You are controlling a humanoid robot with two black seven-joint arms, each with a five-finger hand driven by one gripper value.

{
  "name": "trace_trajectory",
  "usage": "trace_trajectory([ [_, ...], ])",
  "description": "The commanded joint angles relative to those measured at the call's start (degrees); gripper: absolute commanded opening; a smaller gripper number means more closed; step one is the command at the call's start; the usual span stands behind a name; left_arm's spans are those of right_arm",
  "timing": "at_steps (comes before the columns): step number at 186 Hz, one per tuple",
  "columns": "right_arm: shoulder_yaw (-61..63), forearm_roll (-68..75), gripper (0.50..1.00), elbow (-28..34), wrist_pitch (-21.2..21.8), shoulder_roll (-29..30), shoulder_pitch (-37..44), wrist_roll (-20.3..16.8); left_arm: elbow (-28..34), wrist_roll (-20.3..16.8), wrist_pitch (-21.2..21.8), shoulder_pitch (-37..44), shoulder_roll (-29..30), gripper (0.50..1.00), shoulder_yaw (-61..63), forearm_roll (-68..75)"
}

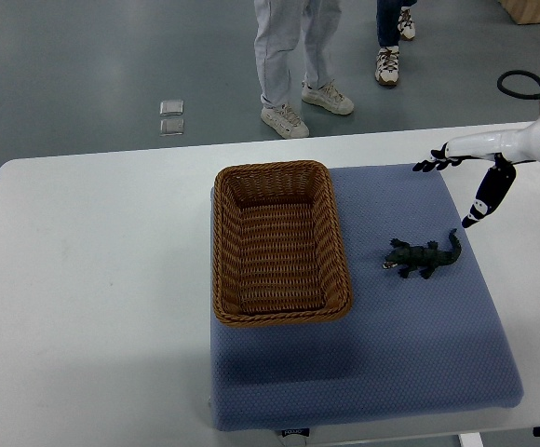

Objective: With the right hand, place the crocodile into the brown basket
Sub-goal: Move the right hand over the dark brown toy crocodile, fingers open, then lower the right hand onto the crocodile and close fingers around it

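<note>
A small dark green toy crocodile [423, 256] lies on the blue mat [391, 354], its head toward the basket and its tail curling up to the right. The brown wicker basket [225, 244] stands to its left on the mat and holds nothing. My right hand [465, 182] comes in from the right edge, above and to the right of the crocodile. Its fingers [435, 164] are spread, with the thumb [486, 201] hanging down just off the crocodile's tail, and they hold nothing. My left arm does not show.
The mat lies on a white table [84, 279]. Beyond the table's far edge a person's legs and shoes [293, 102] stand on the grey floor, with another shoe [387, 65] further right. A black cable [521, 86] loops above my right wrist.
</note>
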Motion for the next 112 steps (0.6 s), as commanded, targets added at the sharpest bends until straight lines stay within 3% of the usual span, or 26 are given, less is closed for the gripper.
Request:
trace_trajectory([
  [1,0.1,-1.1,0.942,0.0,0.0,0.5,-1.9,0.0,0.0,0.0,0.0,0.0,0.0,1.0,0.0,0.0],
  [70,0.6,-3.6,0.94,-1.1,0.0,4.1,-6.1,0.0,0.0,0.0,0.0,0.0,0.0,1.0,0.0,0.0],
  [112,1.3,-3.5,0.94,-3.0,-3.4,7.6,-8.9,0.0,0.0,0.1,0.0,0.0,0.0,1.0,-0.1,0.0],
])
